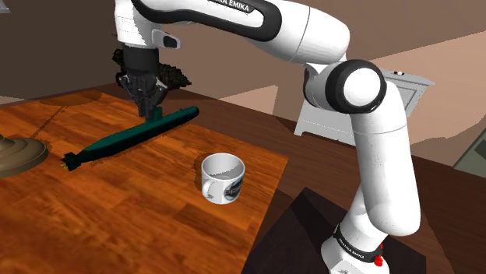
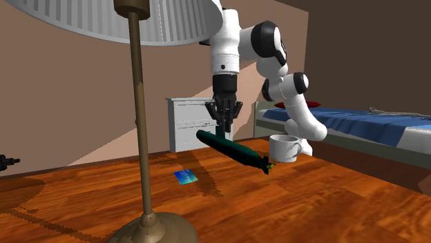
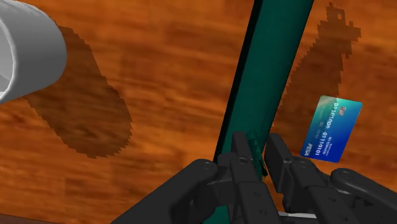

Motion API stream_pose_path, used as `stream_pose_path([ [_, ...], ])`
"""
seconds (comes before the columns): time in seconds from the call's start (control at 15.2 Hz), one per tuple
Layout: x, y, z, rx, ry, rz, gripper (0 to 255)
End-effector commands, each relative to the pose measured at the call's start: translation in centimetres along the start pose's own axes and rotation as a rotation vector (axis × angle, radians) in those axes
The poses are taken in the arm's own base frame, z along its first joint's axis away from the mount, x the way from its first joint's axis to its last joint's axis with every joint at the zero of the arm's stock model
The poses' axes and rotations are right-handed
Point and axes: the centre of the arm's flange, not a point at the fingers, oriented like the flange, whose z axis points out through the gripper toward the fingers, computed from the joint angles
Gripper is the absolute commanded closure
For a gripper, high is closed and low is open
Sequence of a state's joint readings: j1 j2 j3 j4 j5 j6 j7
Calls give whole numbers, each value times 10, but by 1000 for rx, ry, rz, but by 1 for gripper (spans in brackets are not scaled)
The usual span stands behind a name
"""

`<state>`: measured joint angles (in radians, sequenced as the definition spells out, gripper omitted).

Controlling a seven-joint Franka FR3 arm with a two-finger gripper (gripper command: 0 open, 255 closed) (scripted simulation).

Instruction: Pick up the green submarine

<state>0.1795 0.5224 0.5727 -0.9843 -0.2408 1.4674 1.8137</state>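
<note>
Between the fingers point(image 3: 243, 151), pinched shut on its small sail, the green submarine point(image 3: 267, 76) hangs tilted over the worktop point(image 3: 159, 95); long, stiff and smooth, it may pivot in this narrow hold.

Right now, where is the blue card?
The blue card lies on the table, below and left of the green submarine in the second exterior view, between the lamp pole and the white mug.

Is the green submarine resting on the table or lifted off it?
Lifted. The gripper clasps the green submarine by its sail; the hull hangs tilted above the wooden table, its shadow apart below it.
</note>
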Motion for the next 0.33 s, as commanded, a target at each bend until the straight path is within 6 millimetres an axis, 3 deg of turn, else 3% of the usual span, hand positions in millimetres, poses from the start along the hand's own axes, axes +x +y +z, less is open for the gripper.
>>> stream_pose_path([
  [0.0, 1, 0, -11, 0, 0, 0, 255],
  [0.26, 0, 0, -22, 0, 0, 0, 255],
])
